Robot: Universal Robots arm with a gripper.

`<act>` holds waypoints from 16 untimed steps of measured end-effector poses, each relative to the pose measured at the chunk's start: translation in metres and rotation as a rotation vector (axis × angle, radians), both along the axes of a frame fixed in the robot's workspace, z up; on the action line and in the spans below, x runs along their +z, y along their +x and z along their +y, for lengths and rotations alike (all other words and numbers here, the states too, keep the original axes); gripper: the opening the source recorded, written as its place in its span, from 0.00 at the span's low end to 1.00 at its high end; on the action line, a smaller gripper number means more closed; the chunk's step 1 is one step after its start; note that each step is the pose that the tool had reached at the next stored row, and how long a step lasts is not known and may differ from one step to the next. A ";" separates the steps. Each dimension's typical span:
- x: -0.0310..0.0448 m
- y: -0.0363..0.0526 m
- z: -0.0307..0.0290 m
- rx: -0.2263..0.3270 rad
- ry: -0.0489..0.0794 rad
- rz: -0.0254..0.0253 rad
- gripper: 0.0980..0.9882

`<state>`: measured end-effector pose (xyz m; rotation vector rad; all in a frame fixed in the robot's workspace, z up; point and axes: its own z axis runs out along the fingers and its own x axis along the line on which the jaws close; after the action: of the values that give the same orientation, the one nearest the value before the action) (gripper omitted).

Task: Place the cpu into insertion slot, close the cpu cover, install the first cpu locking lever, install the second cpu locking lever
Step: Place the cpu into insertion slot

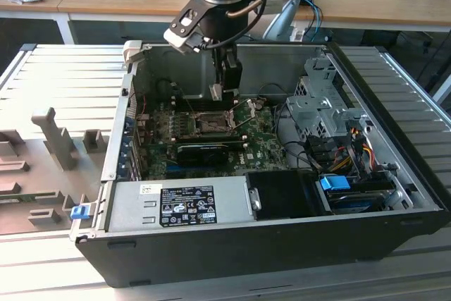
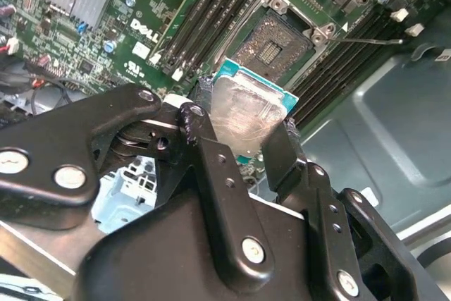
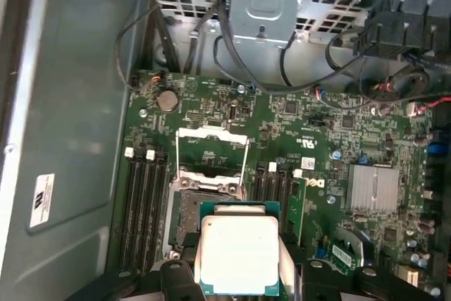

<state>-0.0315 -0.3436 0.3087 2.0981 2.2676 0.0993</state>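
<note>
My gripper point(image 1: 224, 94) hangs inside the open computer case, shut on the cpu point(image 1: 217, 91), a pale square chip with a teal edge. In both wrist views the cpu point(image 2: 243, 114) point(image 3: 238, 255) sits between the black fingers point(image 2: 206, 121), held by two opposite edges. The insertion slot point(image 3: 184, 211) lies just beneath and beyond it on the green board, its dark socket point(image 2: 271, 47) bare. The cpu cover point(image 3: 211, 147), a silver frame, stands swung open at the socket's far side. A thin wire lever point(image 2: 373, 40) juts out beside the socket.
Memory slots point(image 3: 141, 195) flank the socket on both sides. A long black card point(image 1: 211, 149) lies in front of it and a finned heatsink point(image 3: 373, 187) to one side. The drive cage point(image 1: 320, 107) with loose cables fills the exterior view's right, above the power supply point(image 1: 180, 202).
</note>
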 end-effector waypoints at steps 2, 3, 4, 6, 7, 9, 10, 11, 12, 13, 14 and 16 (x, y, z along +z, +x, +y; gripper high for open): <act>-0.0041 0.0000 0.0000 -0.029 0.000 0.0000 0.48; -0.0081 -0.0004 0.0002 -0.049 0.000 0.0001 0.48; -0.0100 -0.0006 0.0005 -0.054 0.000 0.0000 0.48; -0.0134 -0.0004 0.0010 -0.055 0.000 0.0001 0.48; -0.0158 -0.0004 0.0013 -0.055 0.000 0.0000 0.48; -0.0195 -0.0012 0.0014 -0.055 0.003 0.0001 0.48; -0.0210 -0.0021 0.0014 -0.053 0.006 0.0002 0.48; -0.0241 -0.0037 0.0014 -0.048 0.011 0.0002 0.48; -0.0274 -0.0066 0.0016 -0.048 0.011 0.0003 0.48; -0.0291 -0.0089 0.0022 -0.056 0.011 0.0004 0.48; -0.0299 -0.0101 0.0025 -0.062 0.011 0.0004 0.48; -0.0316 -0.0122 0.0026 -0.066 0.011 0.0004 0.48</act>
<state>-0.0437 -0.3409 0.2771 2.1764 2.1998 0.1085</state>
